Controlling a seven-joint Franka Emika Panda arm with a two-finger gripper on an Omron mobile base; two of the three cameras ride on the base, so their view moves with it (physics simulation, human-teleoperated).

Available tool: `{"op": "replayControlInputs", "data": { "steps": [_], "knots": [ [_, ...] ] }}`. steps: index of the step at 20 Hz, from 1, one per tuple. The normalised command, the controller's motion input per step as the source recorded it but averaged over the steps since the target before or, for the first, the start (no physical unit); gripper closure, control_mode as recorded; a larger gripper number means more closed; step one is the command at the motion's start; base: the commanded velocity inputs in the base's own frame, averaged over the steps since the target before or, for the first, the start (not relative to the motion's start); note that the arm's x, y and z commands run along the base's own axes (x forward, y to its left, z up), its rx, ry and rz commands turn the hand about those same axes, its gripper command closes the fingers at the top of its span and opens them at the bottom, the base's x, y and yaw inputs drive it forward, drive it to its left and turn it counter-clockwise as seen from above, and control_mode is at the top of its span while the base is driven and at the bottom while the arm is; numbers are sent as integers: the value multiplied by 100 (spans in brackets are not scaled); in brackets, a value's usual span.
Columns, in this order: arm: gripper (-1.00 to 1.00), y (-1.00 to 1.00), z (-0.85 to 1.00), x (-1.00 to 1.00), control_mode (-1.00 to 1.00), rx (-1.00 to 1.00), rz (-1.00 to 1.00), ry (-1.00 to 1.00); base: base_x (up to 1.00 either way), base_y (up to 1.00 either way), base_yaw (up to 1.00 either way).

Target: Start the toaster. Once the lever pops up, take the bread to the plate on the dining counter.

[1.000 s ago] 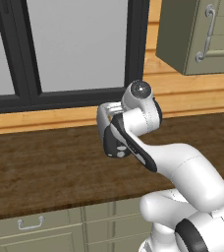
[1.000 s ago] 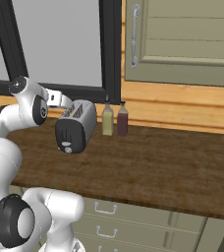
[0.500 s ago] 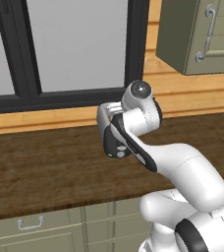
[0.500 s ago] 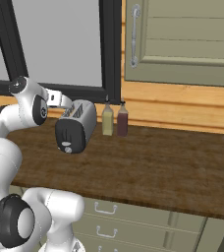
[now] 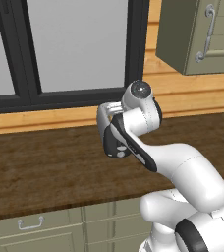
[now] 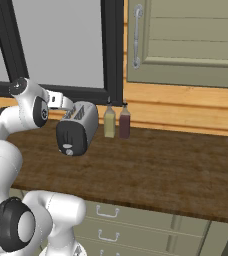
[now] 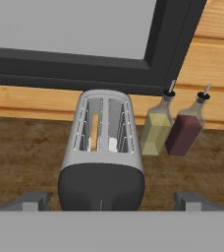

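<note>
The chrome toaster (image 7: 102, 147) stands on the dark wood worktop (image 7: 15, 147) below the window, its black end face (image 7: 101, 187) turned toward me. A tan slice of bread (image 7: 94, 132) sits down in its left slot; the right slot looks bare. My gripper (image 7: 111, 202) hovers just above and in front of that black end, open, one fingertip (image 7: 33, 201) on each side and nothing between them. From the right base view the toaster (image 6: 78, 127) sits just beyond my hand. The lever is too small to make out. The plate and the dining counter are out of view.
Two bottles stand right of the toaster against the wall, one yellowish (image 7: 155, 130) and one dark red (image 7: 185, 129). An olive wall cabinet (image 6: 186, 40) hangs above the right end of the worktop. Olive handled drawers (image 6: 136, 220) run under it.
</note>
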Motion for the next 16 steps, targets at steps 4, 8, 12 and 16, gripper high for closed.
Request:
{"op": "replayControlInputs", "data": {
  "steps": [4, 8, 12, 16],
  "knots": [
    [-100, 0, 0, 0, -100, 0, 0, 0, 0, 0, 0],
    [-100, 0, 0, 0, -100, 0, 0, 0, 0, 0, 0],
    [-100, 0, 0, 0, -100, 0, 0, 0, 0, 0, 0],
    [-100, 0, 0, 0, -100, 0, 0, 0, 0, 0, 0]
  ]
}}
